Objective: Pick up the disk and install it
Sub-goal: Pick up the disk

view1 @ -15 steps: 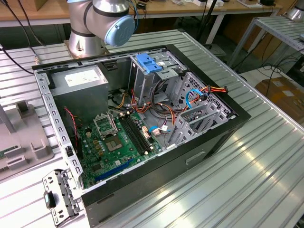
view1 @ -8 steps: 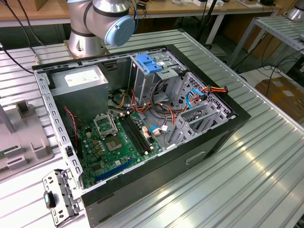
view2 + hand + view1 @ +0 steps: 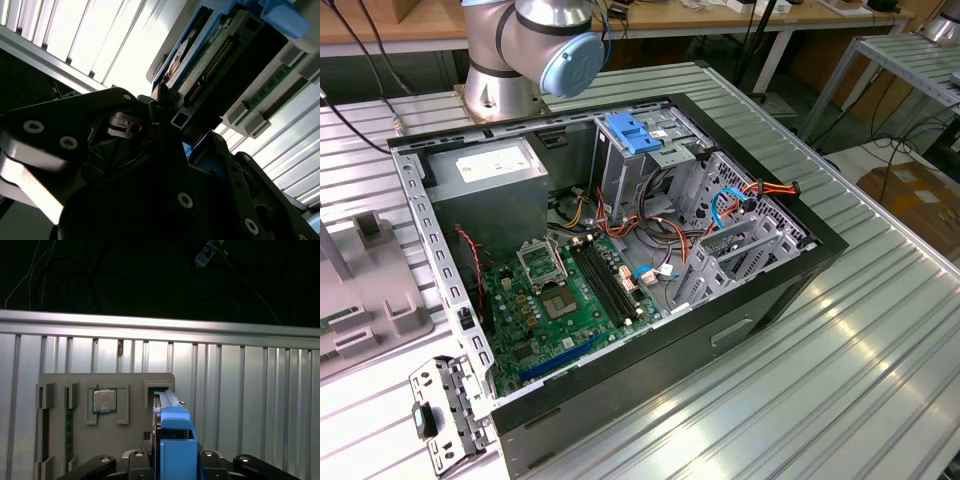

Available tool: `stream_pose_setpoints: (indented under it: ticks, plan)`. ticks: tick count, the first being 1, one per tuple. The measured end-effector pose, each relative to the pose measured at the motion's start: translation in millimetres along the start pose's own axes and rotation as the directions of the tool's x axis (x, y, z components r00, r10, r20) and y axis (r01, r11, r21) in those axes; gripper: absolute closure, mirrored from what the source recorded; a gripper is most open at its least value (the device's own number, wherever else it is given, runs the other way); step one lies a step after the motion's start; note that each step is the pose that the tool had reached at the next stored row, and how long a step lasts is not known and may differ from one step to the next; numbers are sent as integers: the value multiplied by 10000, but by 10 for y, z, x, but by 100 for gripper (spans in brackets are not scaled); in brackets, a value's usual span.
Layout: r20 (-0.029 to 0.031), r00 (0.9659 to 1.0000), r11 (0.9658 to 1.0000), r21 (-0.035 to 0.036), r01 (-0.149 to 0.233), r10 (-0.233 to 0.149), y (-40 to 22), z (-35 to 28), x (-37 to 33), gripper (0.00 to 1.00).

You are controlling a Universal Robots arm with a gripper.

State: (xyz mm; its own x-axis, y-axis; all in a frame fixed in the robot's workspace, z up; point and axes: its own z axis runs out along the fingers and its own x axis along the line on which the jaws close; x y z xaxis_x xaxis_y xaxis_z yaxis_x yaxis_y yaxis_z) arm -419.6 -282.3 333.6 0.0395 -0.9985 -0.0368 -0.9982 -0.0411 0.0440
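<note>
Hand point(image 3: 172, 462) clamped on the disk point(image 3: 176, 432), dark body edge-on, blue side rails

Disk point(image 3: 176, 435) stands on edge, thin side up. Dark body, blue plastic rails along the sides. It sits in a slot at a corner of the grey holder point(image 3: 127, 445), close to the holder's edge. In the second wrist view its circuit-board face and connector row show.

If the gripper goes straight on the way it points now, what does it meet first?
Most likely the disk, which stands on edge in the grey holder tray directly ahead of the gripper; they already touch.
</note>
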Motion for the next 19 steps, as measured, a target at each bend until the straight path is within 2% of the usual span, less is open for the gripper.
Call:
stream_pose_setpoints:
  ticks: [19]
  plan:
    - [4,10000,10000,0,1,-1,4,-81,-3,63]
